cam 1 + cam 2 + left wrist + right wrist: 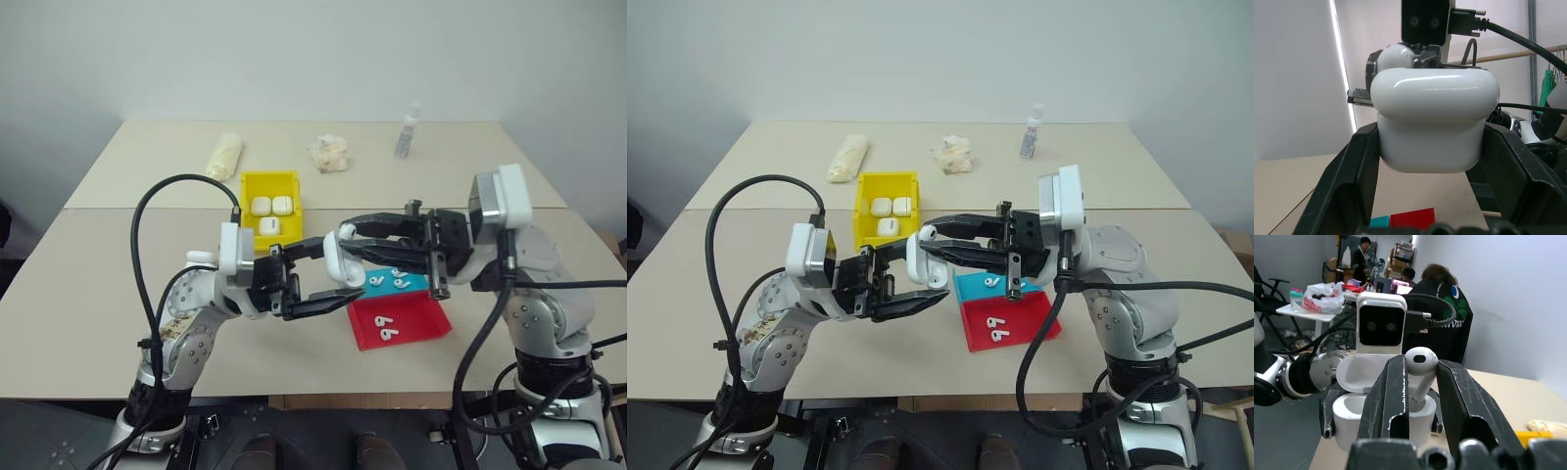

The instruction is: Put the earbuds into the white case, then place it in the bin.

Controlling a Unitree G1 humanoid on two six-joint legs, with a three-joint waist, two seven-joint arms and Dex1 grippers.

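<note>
Earbuds are mid-loading: the right claw (1418,382) pinches one earbud (1421,363) by its head, jaws closed narrowly on it, stalk entering a socket of the white case (1376,404). That case, lid flipped up, is clamped in the left claw (1430,161), jaws tight against its sides, held in the air above the worktop (88,323) on the near side of the bin (247,191). Just right of the case lie a red tray (416,328) with two earbuds and a teal tray (416,284) with more. Beyond stands the yellow bin, already holding three cases. Judged next: seat the bud fully, release, then fetch another.
</note>
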